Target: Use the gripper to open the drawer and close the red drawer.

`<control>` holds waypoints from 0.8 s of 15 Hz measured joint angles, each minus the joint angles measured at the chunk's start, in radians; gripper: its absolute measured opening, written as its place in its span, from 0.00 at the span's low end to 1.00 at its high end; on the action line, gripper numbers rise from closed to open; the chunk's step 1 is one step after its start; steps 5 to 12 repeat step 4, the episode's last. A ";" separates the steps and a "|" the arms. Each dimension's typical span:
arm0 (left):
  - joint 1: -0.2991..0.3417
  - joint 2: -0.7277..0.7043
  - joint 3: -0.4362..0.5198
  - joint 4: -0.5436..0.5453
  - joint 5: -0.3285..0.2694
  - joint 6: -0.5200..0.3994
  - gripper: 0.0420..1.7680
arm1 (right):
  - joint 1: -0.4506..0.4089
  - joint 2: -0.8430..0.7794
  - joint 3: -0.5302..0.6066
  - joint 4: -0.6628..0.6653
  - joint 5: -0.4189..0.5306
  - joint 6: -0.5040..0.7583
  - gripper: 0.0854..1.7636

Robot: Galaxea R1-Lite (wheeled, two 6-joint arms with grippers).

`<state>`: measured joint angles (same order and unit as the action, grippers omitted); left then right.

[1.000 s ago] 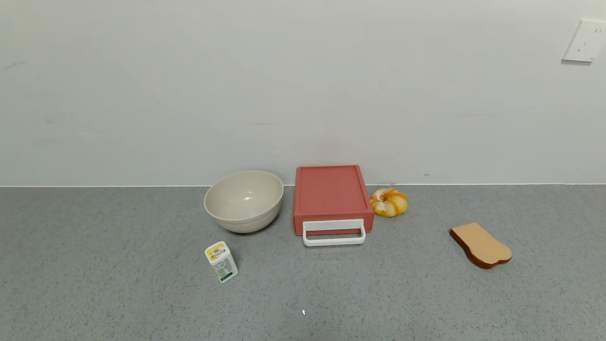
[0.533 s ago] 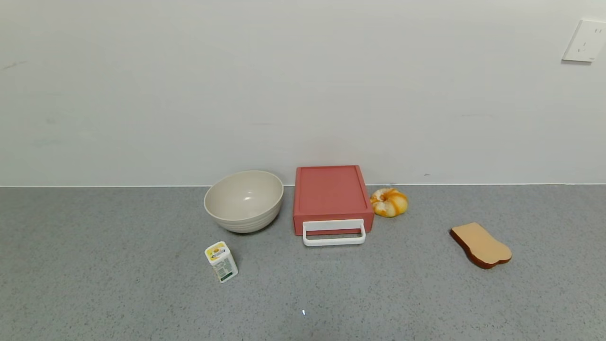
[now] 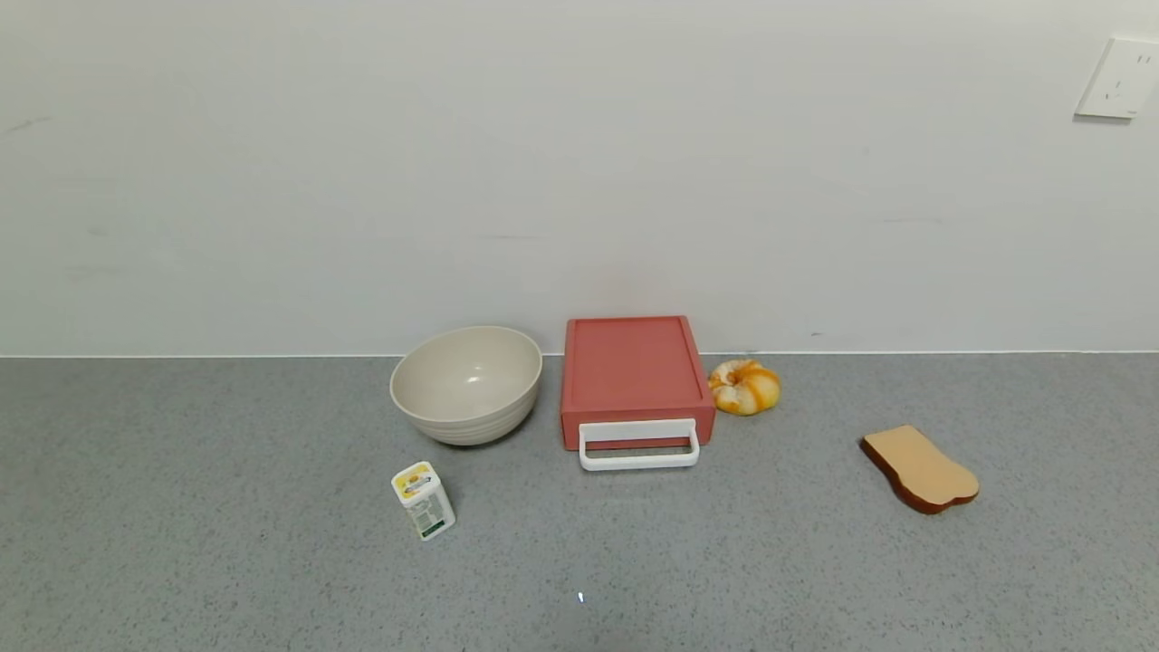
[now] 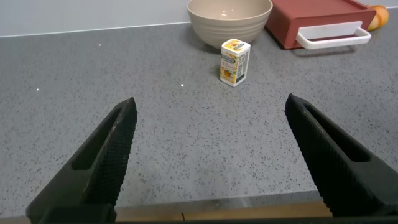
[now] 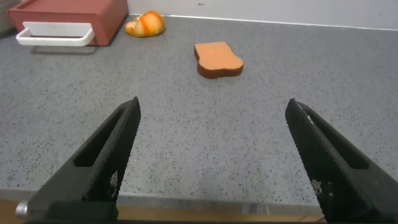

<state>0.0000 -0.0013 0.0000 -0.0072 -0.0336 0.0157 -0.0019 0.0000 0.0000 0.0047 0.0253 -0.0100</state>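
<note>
The salmon-red drawer (image 3: 634, 371) sits against the back wall, shut, with its white loop handle (image 3: 639, 445) facing me. It also shows in the left wrist view (image 4: 311, 18) and the right wrist view (image 5: 68, 15). Neither gripper shows in the head view. My left gripper (image 4: 211, 106) is open and empty above the counter's front edge, far from the drawer. My right gripper (image 5: 212, 107) is open and empty, also over the front edge.
A beige bowl (image 3: 466, 384) stands left of the drawer, a small yellow-white carton (image 3: 423, 500) in front of it. An orange bun (image 3: 743, 387) lies right of the drawer, a toast slice (image 3: 919, 469) farther right. A wall socket (image 3: 1119, 79) is at upper right.
</note>
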 joint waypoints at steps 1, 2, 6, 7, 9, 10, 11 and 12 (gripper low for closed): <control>0.000 0.000 0.000 0.000 0.000 0.000 0.97 | 0.000 0.000 0.000 0.000 0.000 0.000 0.97; 0.000 0.000 0.000 0.000 0.000 0.000 0.97 | 0.000 0.000 0.000 0.000 0.000 0.000 0.97; 0.000 0.000 0.000 0.000 0.000 0.000 0.97 | 0.000 0.000 0.000 0.000 0.000 0.000 0.97; 0.000 0.000 0.000 0.000 0.000 0.000 0.97 | 0.000 0.000 0.000 0.000 0.000 0.000 0.97; 0.000 0.000 0.000 0.000 0.000 0.000 0.97 | 0.000 0.000 0.000 0.000 0.000 0.000 0.97; 0.000 0.000 0.000 0.000 0.000 0.000 0.97 | 0.000 0.000 0.000 0.000 0.000 0.000 0.97; 0.000 0.000 0.000 0.000 0.000 0.000 0.97 | 0.000 0.000 0.000 0.000 0.000 0.000 0.97; 0.000 0.000 0.000 0.000 0.000 0.000 0.97 | 0.000 0.000 0.000 0.000 0.000 0.000 0.97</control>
